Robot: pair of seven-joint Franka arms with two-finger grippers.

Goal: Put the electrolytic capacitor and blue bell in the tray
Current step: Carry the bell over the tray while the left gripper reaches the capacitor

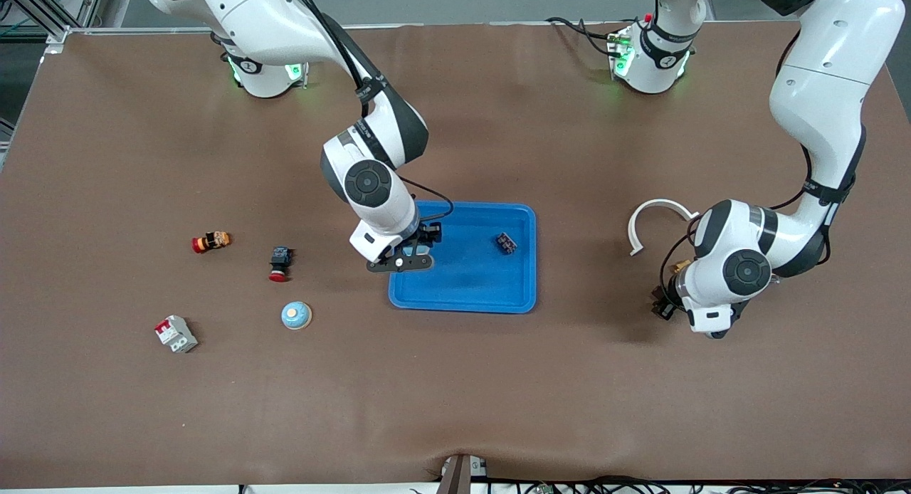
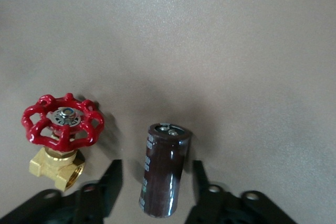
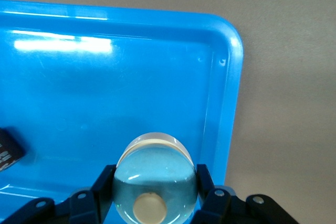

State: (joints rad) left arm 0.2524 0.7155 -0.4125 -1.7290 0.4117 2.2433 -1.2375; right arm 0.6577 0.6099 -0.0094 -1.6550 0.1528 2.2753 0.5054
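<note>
Tray (image 1: 462, 295) sits mid-bench. Right gripper (image 3: 155, 195) over its corner, fingers clamped on the smooth, slippery-looking bell (image 3: 155, 179). Left gripper (image 2: 152, 192) straddles the capacitor (image 2: 164, 169) on the open bench, fingers not touching; looks rigid, grab mid-body.

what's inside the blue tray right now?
On the shallow bright-blue plastic tray's floor lies one small dark ribbed component. The right gripper holds a pale-blue round bell over its corner, hiding the floor beneath.

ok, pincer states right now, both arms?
Left pincer: open, fingers either side of the electrolytic capacitor on the table, not gripping yet.
Right pincer: shut on the blue bell, over the tray.
</note>
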